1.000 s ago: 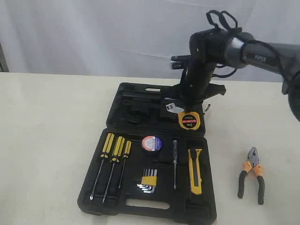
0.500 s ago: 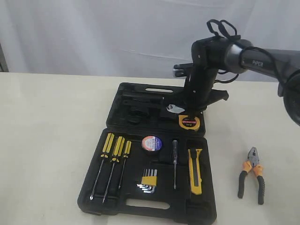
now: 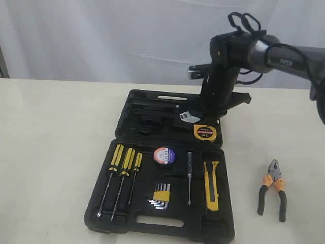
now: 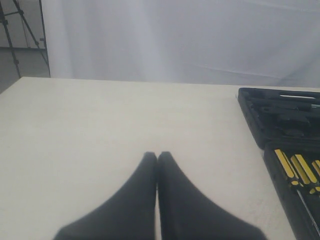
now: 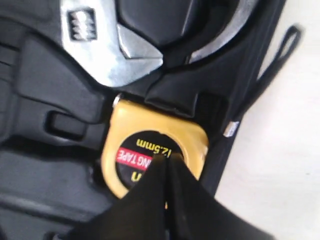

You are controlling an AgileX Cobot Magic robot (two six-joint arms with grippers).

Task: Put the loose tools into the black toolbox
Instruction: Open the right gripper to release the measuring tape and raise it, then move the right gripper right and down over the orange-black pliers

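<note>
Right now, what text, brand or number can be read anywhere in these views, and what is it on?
"12.5mm": face of the yellow tape measure, right wrist view.
"TAPE", then "ING": red band on the same face, the rest hidden by the right gripper.
"PIPER": right arm, exterior view, somewhat blurred.
Label on the black tape roll: too small to read.

The right gripper, blurred, covers part of the tape measure label. The wrench and, in the left wrist view, the toolbox and screwdrivers run off the frame.
</note>
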